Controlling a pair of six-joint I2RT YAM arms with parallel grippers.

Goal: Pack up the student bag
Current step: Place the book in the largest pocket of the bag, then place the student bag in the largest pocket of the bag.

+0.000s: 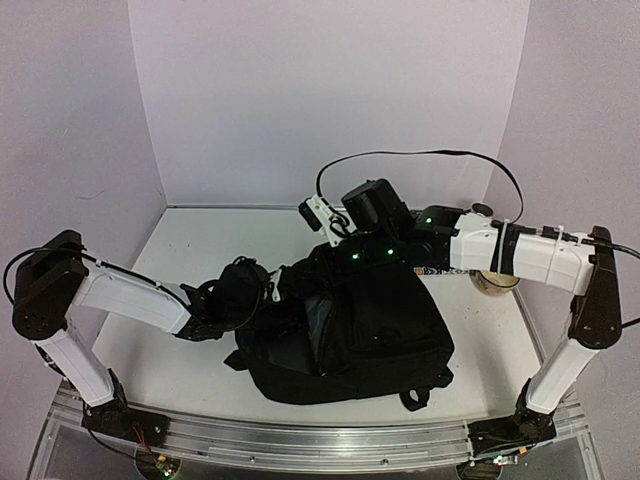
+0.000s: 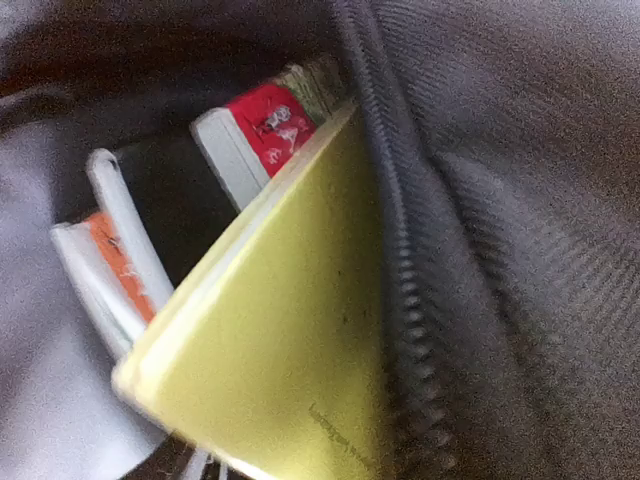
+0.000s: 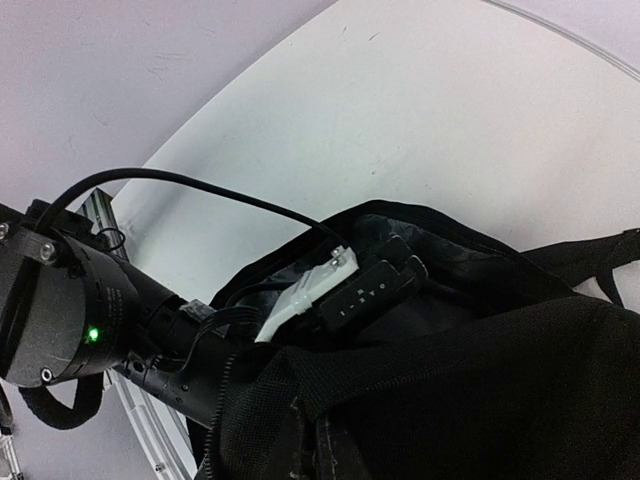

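Student bag (image 1: 350, 330) lay on the white worktop (image 1: 190, 250), in the lower centre of the top view, its mouth at its upper left. The left tool (image 1: 265, 290) was inside this mouth with its fingers hidden, so I cannot tell if it was released or clenched. In the left wrist view a yellow-green book (image 2: 290, 330) stood just beside the zipper (image 2: 400, 260), a red-spined book (image 2: 265, 125) behind it. The right tool (image 1: 335, 248) was at the bag's upper edge; its state also cannot be told.
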